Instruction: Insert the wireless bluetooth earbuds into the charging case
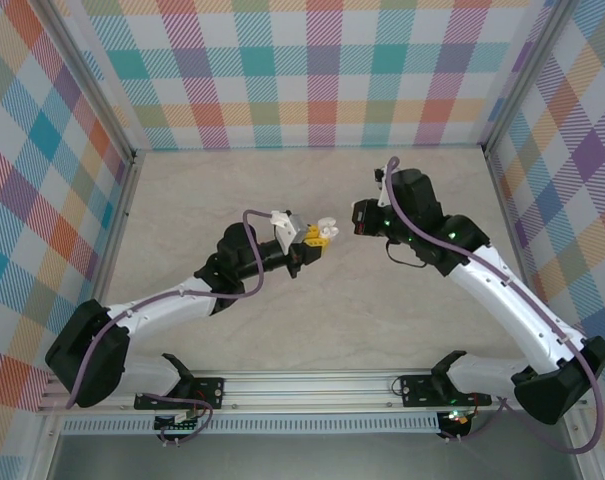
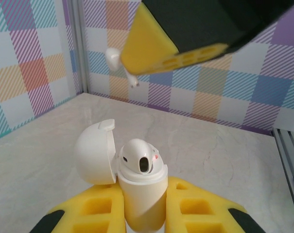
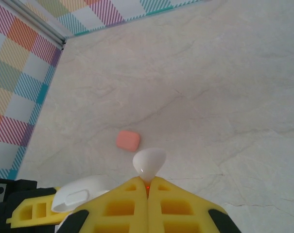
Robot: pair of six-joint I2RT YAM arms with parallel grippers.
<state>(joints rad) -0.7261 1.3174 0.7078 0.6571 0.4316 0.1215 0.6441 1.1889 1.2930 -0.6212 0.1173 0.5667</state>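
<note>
While one bud is in and one is in hand: white set about half done.
Left gripper (image 2: 144, 209) clamped on open white charging case (image 2: 142, 189), lid (image 2: 93, 153) swung aside, one white earbud (image 2: 139, 158) seated. Right gripper (image 3: 147, 187) pinched shut on second white earbud (image 3: 149, 162) at its fingertips, just above the case, not yet inserted. Pink case (image 3: 128, 140) lies closed on table (image 3: 210, 97) beyond those fingertips; likely next.

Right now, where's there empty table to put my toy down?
The biggest bare patch of table is at the front, between the left arm, the right arm and the metal rail. Another runs along the back plaid wall. The middle is crowded: the left gripper holds the open white charging case, the right gripper a white earbud, and a pink case lies nearby.
</note>
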